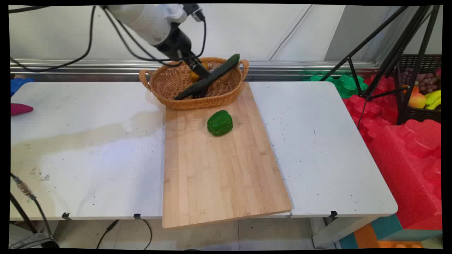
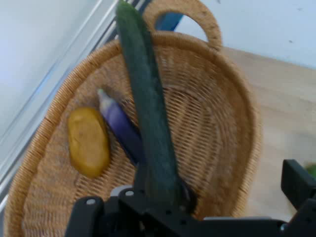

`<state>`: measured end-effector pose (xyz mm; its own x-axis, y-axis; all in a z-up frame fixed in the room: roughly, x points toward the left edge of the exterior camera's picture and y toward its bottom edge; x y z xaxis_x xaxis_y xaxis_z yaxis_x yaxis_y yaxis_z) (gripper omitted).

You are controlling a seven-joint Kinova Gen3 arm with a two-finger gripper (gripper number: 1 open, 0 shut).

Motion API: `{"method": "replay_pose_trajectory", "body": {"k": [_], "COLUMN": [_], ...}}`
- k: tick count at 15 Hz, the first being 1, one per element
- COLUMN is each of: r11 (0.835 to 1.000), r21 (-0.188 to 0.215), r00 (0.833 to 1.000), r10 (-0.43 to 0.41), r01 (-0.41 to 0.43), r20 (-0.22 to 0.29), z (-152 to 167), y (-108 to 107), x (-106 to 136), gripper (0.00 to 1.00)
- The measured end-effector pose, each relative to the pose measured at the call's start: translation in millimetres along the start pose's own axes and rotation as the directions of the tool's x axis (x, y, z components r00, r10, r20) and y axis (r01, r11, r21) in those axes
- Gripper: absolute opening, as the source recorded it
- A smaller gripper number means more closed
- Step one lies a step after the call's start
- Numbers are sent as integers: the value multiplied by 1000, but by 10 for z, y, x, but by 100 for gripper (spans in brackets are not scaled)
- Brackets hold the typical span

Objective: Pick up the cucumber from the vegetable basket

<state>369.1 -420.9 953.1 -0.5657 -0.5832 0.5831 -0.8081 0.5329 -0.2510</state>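
The cucumber (image 1: pixel 215 74) lay aslant over the basket (image 1: pixel 166 84), its far tip poking up past the rim near the right handle, its lower end down inside toward the near wall. The gripper (image 1: pixel 198 82) was clenched on the cucumber close to that lower end; in the hand view the long dark-green body (image 2: pixel 148 113) rose from between the black fingers (image 2: pixel 168 207) and ran up across the basket's hollow (image 2: pixel 217 133) to beyond its far rim. Under and beside it in the basket sat a yellow potato-like piece (image 2: pixel 89 142) and a small purple eggplant (image 2: pixel 121 127), the eggplant lying between the yellow piece and the cucumber, partly hidden by the latter. In the main view only a bit of the yellow piece (image 1: pixel 195 74) showed behind the gripper. The basket stood at the far end of a wooden board (image 1: pixel 219 176), overlapping its edge. On the board, just in front of the basket and apart from it, rested a green pepper (image 1: pixel 220 122). The board lay on the white table (image 1: pixel 88 141) and jutted slightly past its near edge. At the table's far left edge lay a magenta thing (image 1: pixel 19 108), only partly in view. To the right of the table were red foam blocks (image 1: pixel 406 148), a black tripod (image 1: pixel 388 53) and a dark crate of fruit (image 1: pixel 423 91).
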Motion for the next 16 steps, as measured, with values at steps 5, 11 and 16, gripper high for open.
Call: {"method": "replay_pose_trajectory", "body": {"k": [5,11,16], "r11": [999,999,999], "r21": [28,12,-9], "r00": [999,995,989], "r10": [-35,-32,-33], "r01": [35,31,35], "r20": [27,95,142], "z": [525,1171,1599], "y": [-312,-534,-584], "x": [283,407,403], "gripper": [100,100,100]}}
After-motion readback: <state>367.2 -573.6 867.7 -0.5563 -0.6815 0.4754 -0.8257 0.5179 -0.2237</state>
